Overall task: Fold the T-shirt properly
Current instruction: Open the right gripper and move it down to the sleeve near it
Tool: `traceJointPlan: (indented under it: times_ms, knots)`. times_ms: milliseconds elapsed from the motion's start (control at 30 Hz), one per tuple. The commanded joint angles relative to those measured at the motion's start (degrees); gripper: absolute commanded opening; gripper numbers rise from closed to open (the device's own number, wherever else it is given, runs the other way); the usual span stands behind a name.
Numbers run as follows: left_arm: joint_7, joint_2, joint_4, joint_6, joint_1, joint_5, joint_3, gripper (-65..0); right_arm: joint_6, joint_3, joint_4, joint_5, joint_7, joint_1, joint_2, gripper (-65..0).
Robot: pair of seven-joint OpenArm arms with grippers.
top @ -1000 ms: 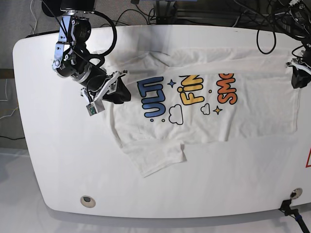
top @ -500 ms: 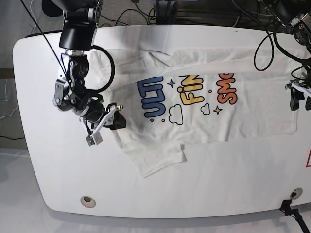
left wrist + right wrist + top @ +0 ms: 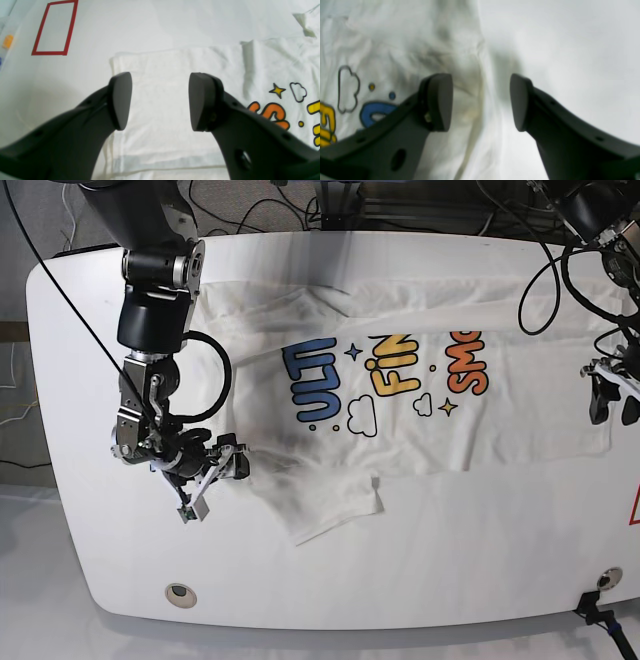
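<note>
White rounded tabletop (image 3: 420, 560) is being covered across its middle by the white printed cotton T-shirt (image 3: 420, 420); left gripper (image 3: 160, 102) and right gripper (image 3: 480, 102) are being held apart, empty, at opposite garment ends.

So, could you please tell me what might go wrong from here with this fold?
1. Both tools, left and right, are open and empty above the T-shirt; closing now may pinch several layers.
2. The sleeve lies crumpled, so the fold could come out uneven.

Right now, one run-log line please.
left gripper: open, empty | right gripper: open, empty | T-shirt: flat, print up, unfolded sleeve
</note>
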Motion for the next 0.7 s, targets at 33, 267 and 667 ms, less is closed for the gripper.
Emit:
traceJointPlan:
  times_ms: [33, 267, 667]
  knots:
    - [-1.2, -1.3, 0.9, -0.1, -0.5, -0.9, -0.4, -30.7, 0.1, 0.1, -1.8, -1.4, 2.9, 1.7, 0.5, -30.0]
    - [-1.2, -2.1, 0.9, -0.1, -0.6, -0.9, -0.3, -30.7, 0.1, 0.2, -7.2, -1.4, 5.5, 1.4, 0.5, -30.0]
    - [-1.2, -2.0, 0.8, -0.1, -0.7, -0.9, -0.3, -30.7, 0.1, 0.2, -6.9, -1.3, 5.6, -2.4, 0.2, -54.2]
